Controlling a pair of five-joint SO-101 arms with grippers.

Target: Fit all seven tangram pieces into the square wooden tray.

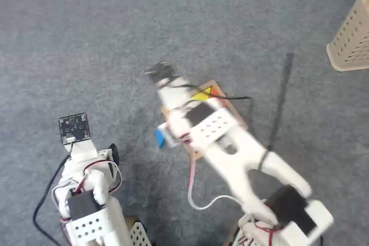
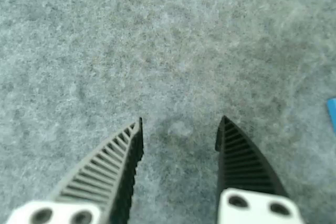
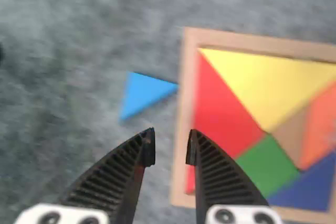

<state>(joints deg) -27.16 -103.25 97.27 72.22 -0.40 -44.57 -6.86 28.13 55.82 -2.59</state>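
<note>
Your right claw (image 3: pixel 169 148) was barely open, holding nothing. Just past it, the blue triangle (image 3: pixel 140 94) lay on the carpet (image 3: pixel 63 35) right beside the tray (image 3: pixel 185 77). That held a red triangle (image 3: pixel 218 114), a yellow triangle (image 3: pixel 268 82) and more. Your left claw (image 2: pixel 181 129) gaped wide, empty.

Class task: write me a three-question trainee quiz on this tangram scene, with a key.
1. True or false: the blue triangle lies inside the wooden tray.
2. Between the fingertips of the left gripper lies: A bare grey carpet; B the wooden tray; C a tangram piece.
3. Which colour piece runs along the tray rim nearest the blue triangle?
Key: 1 false; 2 A; 3 the red piece.
</note>
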